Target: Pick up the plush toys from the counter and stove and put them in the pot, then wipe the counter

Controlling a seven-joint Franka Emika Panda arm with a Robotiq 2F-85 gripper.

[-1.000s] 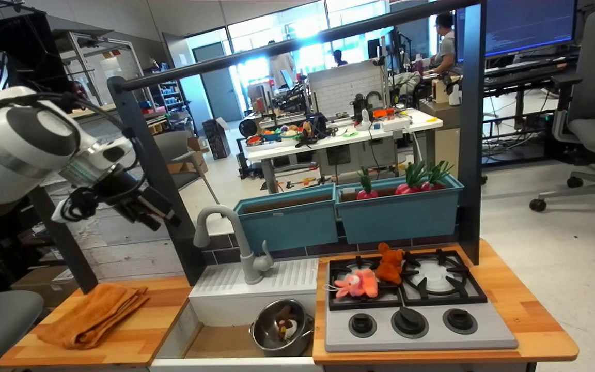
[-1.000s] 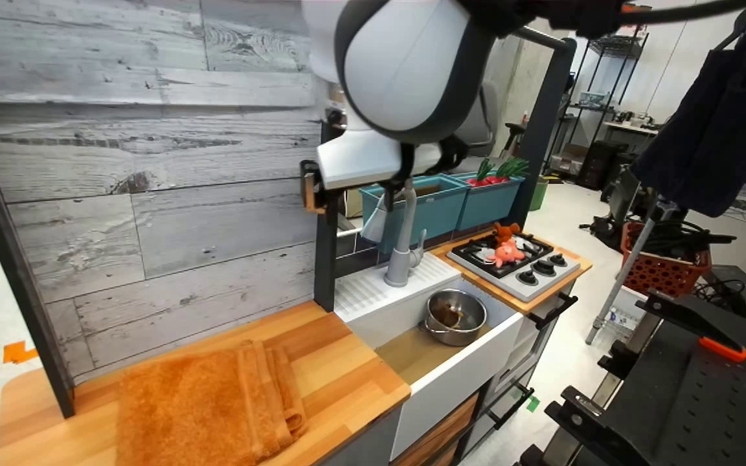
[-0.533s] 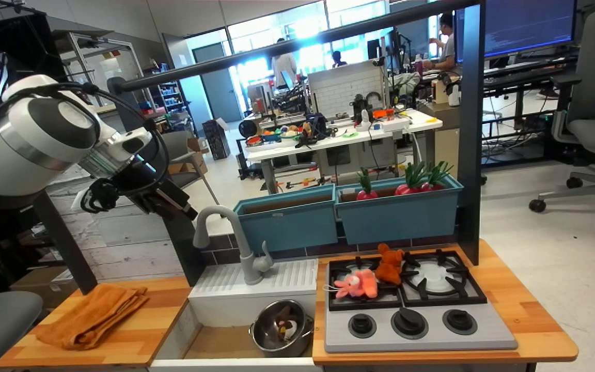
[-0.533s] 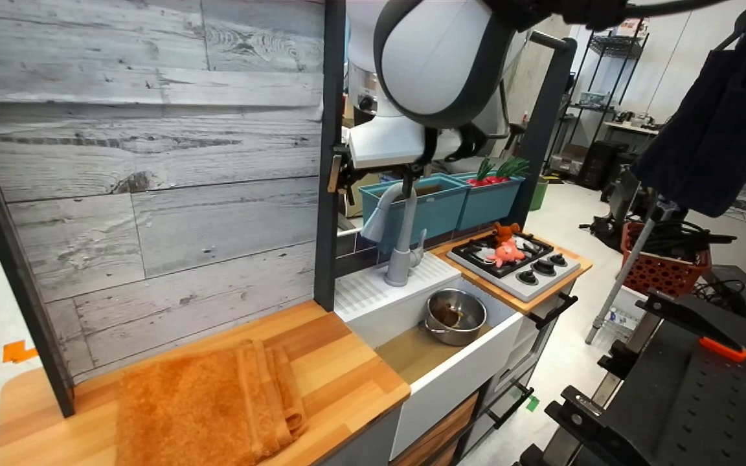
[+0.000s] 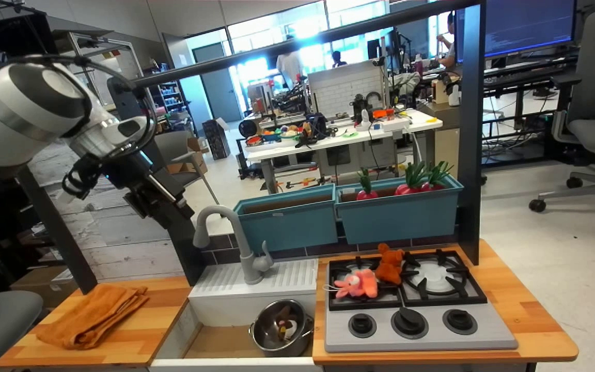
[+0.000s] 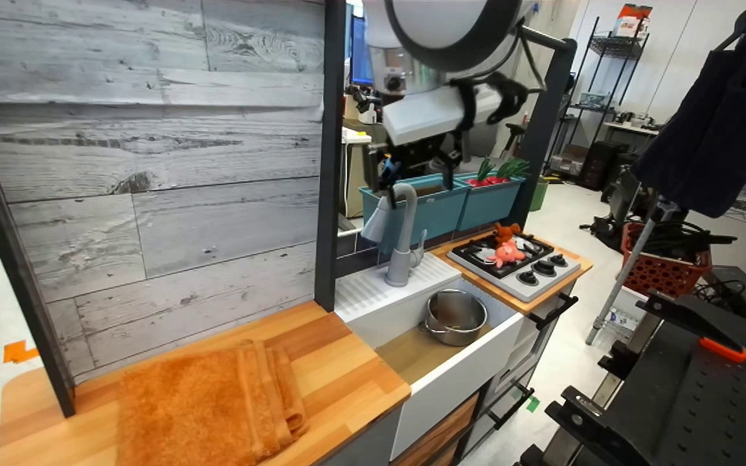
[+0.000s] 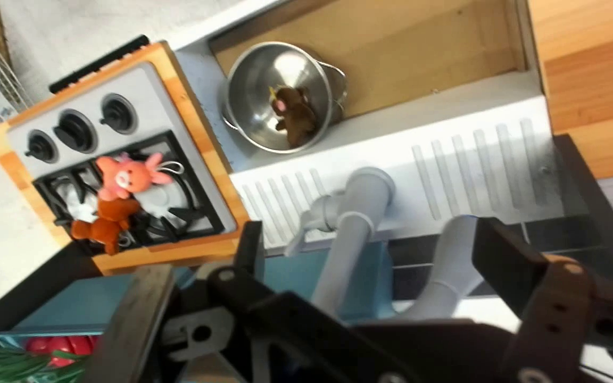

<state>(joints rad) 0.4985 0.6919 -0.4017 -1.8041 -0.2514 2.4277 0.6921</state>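
A pink plush toy (image 5: 358,284) and a red-orange plush toy (image 5: 390,266) lie side by side on the burner grates of the stove (image 5: 488,323). They also show in the wrist view, pink (image 7: 135,176) and red-orange (image 7: 105,223). The steel pot (image 5: 269,343) stands in the sink, against the stove side. A brown plush toy (image 7: 298,117) lies inside the pot (image 7: 242,90). The wooden counter (image 5: 540,330) flanks sink and stove. My gripper (image 7: 367,234) is open and empty, in the air above the faucet; it shows left of the faucet in an exterior view (image 5: 166,209).
A grey faucet (image 5: 240,243) rises behind the sink (image 5: 199,289), just below my fingers. Blue planters (image 5: 287,225) hang behind, one with toy radishes. A folded orange cloth (image 5: 93,318) lies on the counter's left part. Dark frame posts (image 6: 325,155) stand near the arm.
My arm has swung from beside the plank wall towards the faucet and planters, and the wrist has turned. The toys, pot and cloth have not moved.
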